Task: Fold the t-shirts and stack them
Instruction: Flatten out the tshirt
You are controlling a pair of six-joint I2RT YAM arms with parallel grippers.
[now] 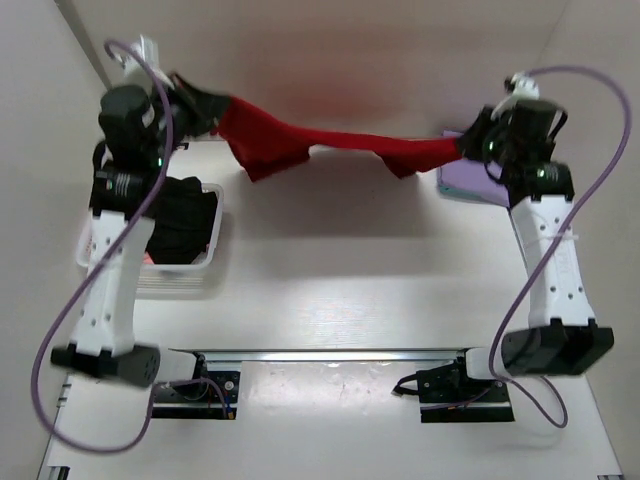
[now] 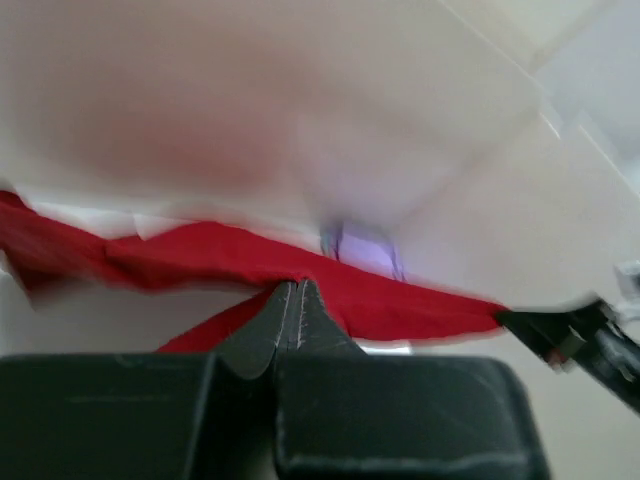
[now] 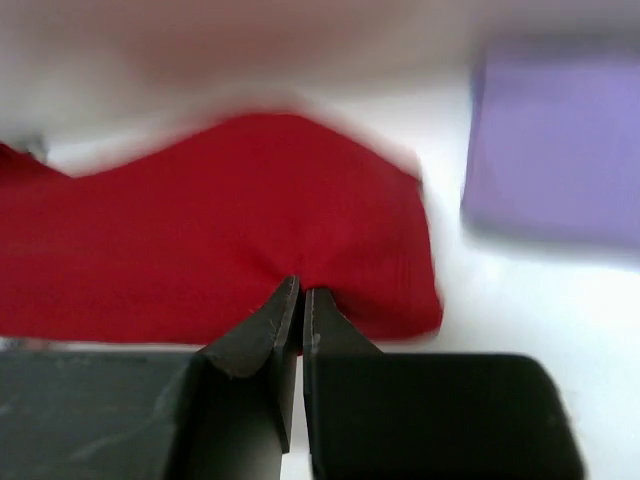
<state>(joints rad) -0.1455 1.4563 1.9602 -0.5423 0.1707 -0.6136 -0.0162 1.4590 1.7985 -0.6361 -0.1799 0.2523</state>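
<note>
REMOTE STATION: On my screens, both arms hold a deep red, short-sleeved soft cloth t-shirt (image 1: 330,140) stretched in the air above the far part of the white table (image 1: 330,280). The left gripper (image 1: 205,105), at far left, is clamped on one end of the garment. My left wrist camera shows its dark fingers (image 2: 265,335) pressed together with red cloth pinched at the tips. The right gripper (image 1: 468,147), at far right, is likewise closed on the other end, its fingers meeting on a bunched fold of red fabric in the right wrist view. Between the two, the shirt sags in the middle. A loose flap hangs down near the left end and a smaller one near the right.

A pale lavender cloth t-shirt (image 1: 470,185) lies as a flat rectangle on the table at far right, just beside and below the right gripper, partly covered by that arm. At the left, a white plastic lattice basket (image 1: 150,280) sits on the table beside the left arm, with a black cloth garment (image 1: 185,215) heaped inside. Both wrist views are blurred, so I cannot tell which part of the shirt each gripper has caught.
</note>
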